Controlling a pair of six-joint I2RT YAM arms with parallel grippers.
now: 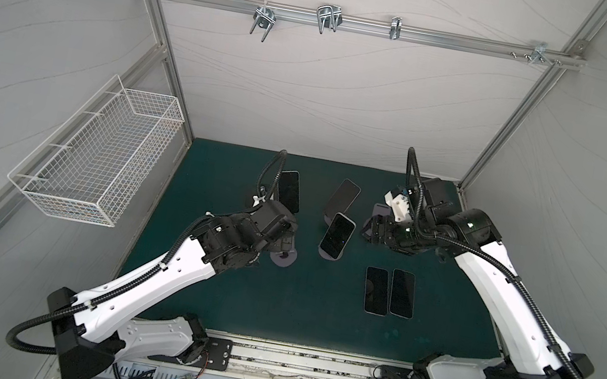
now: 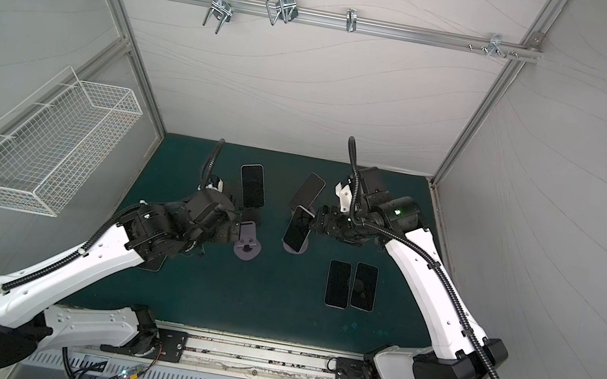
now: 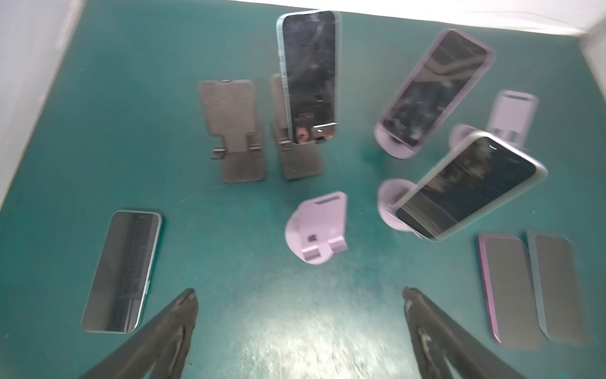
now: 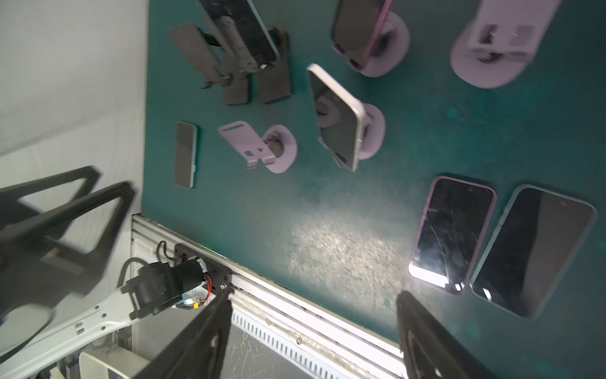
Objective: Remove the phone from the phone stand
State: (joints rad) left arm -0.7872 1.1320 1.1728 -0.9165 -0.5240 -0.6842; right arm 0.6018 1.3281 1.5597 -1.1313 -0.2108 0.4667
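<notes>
The phone is a dark-screened slab with a pale silver rim, propped on a lilac round-footed stand; its long axis rises steeply from the stand's lip, top edge leaning back, screen facing up; the right jaws stand apart with nothing between them, and the phone lies ahead of their tips, outside the gap, untouched; the left jaws gape wide and empty over the worktop, the phone ahead and off to one side.
</notes>
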